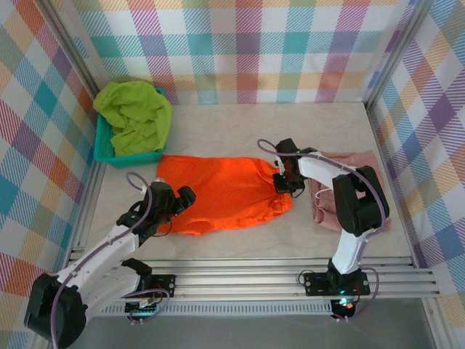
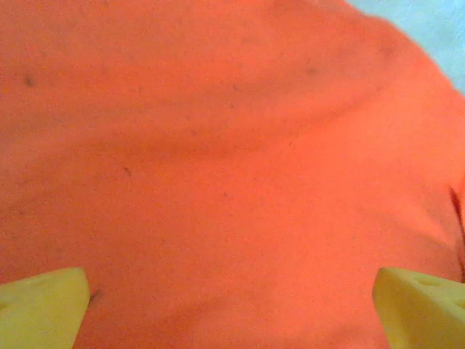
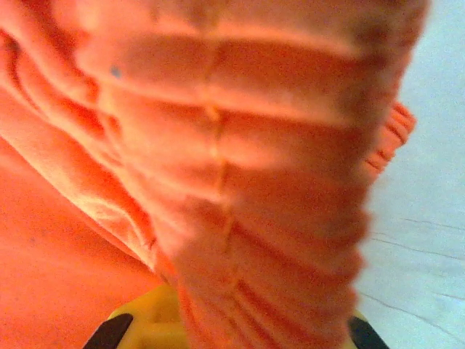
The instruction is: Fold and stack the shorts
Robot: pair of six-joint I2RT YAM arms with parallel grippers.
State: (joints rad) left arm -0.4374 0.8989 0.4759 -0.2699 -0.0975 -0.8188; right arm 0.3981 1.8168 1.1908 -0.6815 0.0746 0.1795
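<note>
The pale, marble-veined tabletop [image 1: 254,123] looks hard and slick, so cloth should slide on it rather than catch; I'd keep this fold low and slow. The orange shorts [image 1: 218,190] lie spread flat at its centre, a thin, smooth fabric with a few soft wrinkles, and they are the piece in hand. The lime green shorts [image 1: 134,116] sit heaped and crumpled in the teal mesh basket [image 1: 109,151] at ten o'clock. The pink shorts [image 1: 322,212] lie folded at three o'clock, partly under my right arm. My right hand [image 1: 283,184] is clamped on the orange pair's three o'clock edge, gripping the waistband [image 3: 240,189], a thick ribbed elastic bunched into ridges. My left hand [image 1: 178,200] hovers at the eight o'clock corner, opened wide and holding nothing, its yellow fingertips [image 2: 43,305] close over the cloth. I judge that both ends need lifting together. I'd close the left on the leg hem before carrying the waistband across, or the limp cloth will drag and skew.
</note>
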